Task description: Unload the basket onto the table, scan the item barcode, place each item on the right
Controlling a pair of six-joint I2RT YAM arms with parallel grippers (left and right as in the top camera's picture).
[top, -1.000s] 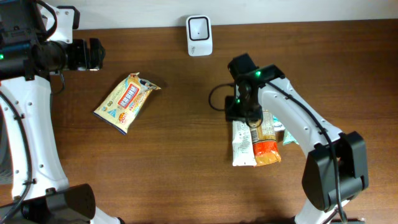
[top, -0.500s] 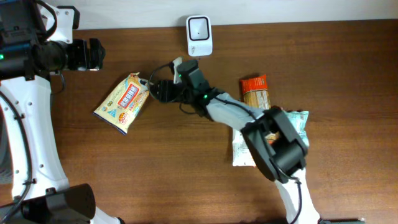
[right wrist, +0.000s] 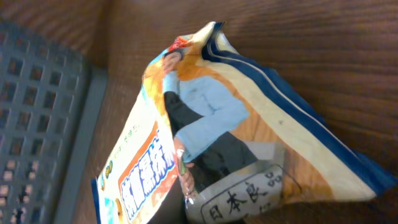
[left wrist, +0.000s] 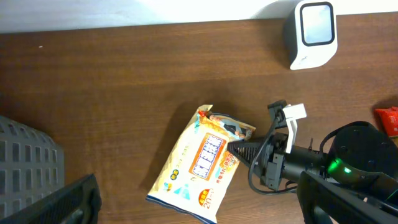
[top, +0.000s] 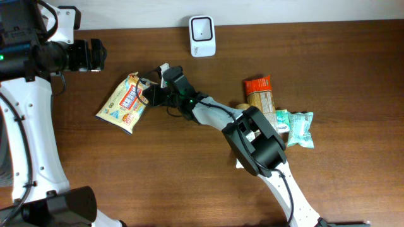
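1. Right gripper: you see its jaws clenched to a point on the right edge of the snack bag, left of centre in the overhead frame. In the left wrist view, the closed tip meets the bag's right border at mid-frame.
2. Right wrist view: the snack bag fills the frame. Its film puckers at the lower middle, and the fingers themselves are out of sight.
3. Snack bag, position: it lies on the brown table with its yellow printed face up. Its long axis runs from upper right to lower left.
4. Right arm: it reaches from the lower right of the overhead frame diagonally up to the bag.
5. Barcode scanner: the white unit stands at top centre, by the table's far edge. It is well apart from the bag, up and to the right.
6. Left gripper: you find it at the upper left of the overhead frame, jaws spread wide and released. It grasps nothing and is clear of the bag.
7. Surroundings: an orange-topped packet and green packets lie right of centre, near each other. A grey grid basket shows at the lower left of the left wrist view.
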